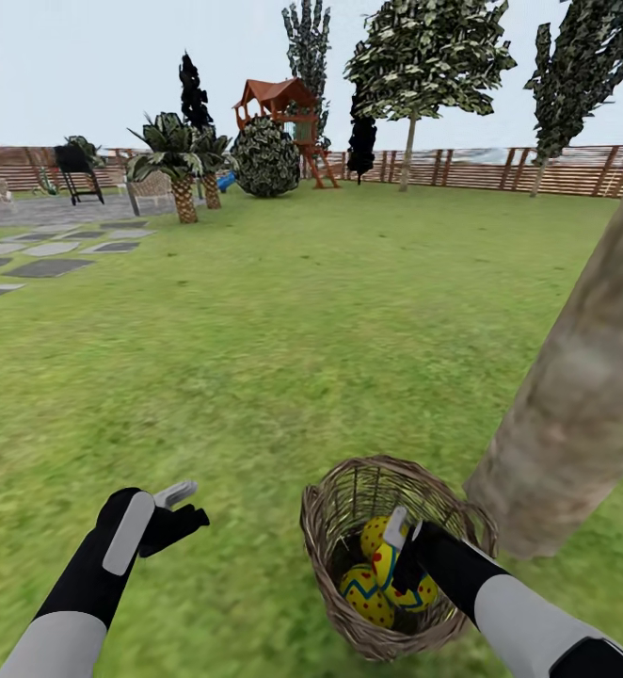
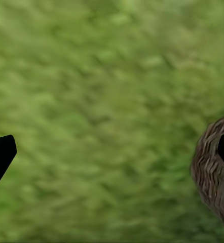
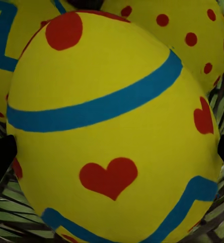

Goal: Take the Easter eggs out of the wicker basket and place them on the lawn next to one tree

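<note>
The wicker basket (image 1: 344, 508) stands on the lawn (image 1: 283, 339) close to the foot of the thick pale tree (image 1: 584, 377). Three yellow Easter eggs lie inside it: one (image 1: 368, 584) at the near side, one (image 1: 375, 535) behind it, one (image 1: 423, 595) partly under my arm. My right gripper (image 1: 402, 554) reaches down into the basket. In the right wrist view it (image 3: 112, 157) is open, its fingertips (image 3: 0, 162) straddling one Easter egg (image 3: 112, 116), with another (image 3: 193, 35) behind. My left gripper (image 1: 187, 507) hovers open over grass left of the basket (image 2: 213, 172).
Grey paving slabs (image 1: 48, 259) lie at the far left. Short palms (image 1: 182, 165), a round bush (image 1: 266, 158), a wooden play tower (image 1: 283, 113) and thin trees (image 1: 415, 66) stand far back along the slatted fence (image 1: 556, 169). Open grass stretches ahead and to the left.
</note>
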`<state>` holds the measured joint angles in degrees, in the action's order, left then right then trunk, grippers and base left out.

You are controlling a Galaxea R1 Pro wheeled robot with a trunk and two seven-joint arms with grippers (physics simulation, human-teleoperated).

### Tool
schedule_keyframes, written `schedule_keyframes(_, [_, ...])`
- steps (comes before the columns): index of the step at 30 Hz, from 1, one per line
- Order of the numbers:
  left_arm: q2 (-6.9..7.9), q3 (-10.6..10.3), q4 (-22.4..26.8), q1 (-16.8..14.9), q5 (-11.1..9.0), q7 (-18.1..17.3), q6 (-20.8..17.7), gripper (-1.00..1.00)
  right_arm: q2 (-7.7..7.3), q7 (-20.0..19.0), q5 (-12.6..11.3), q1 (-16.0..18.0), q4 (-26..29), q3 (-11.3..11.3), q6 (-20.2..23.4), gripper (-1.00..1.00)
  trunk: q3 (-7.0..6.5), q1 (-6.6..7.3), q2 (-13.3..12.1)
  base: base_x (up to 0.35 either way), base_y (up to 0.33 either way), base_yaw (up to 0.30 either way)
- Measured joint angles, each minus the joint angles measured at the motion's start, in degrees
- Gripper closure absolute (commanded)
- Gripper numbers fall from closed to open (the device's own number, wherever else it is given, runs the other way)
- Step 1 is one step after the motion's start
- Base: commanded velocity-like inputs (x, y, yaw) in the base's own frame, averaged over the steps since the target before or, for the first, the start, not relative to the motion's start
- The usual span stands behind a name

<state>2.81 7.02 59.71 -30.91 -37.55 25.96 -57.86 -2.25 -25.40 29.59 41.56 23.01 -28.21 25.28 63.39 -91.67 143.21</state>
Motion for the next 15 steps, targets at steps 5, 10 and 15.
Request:
schedule_keyframes(5, [0.0,0.0,0.0,0.0,0.0,0.0,0.0,-1.0,0.0,-0.1,0.0,0.0,0.1,-0.1,-0.1,1.0,-0.9,1.09,-2.0,0.0,0.0,0.0])
schedule_keyframes(10, [0.0,0.0,-0.1,0.0,0.0,0.0,0.0,-1.0,0.0,-1.6,0.0,0.0,0.4,-0.1,0.0,1.0,-1.8,2.19,-4.0,0.0,0.0,0.0])
schedule_keyframes(15, [0.0,-0.1,-0.1,0.0,0.0,0.0,0.0,-1.0,0.0,-3.1,0.0,0.0,0.6,-0.1,0.1,1.0,-2.7,3.29,-6.0,0.0,0.0,0.0])
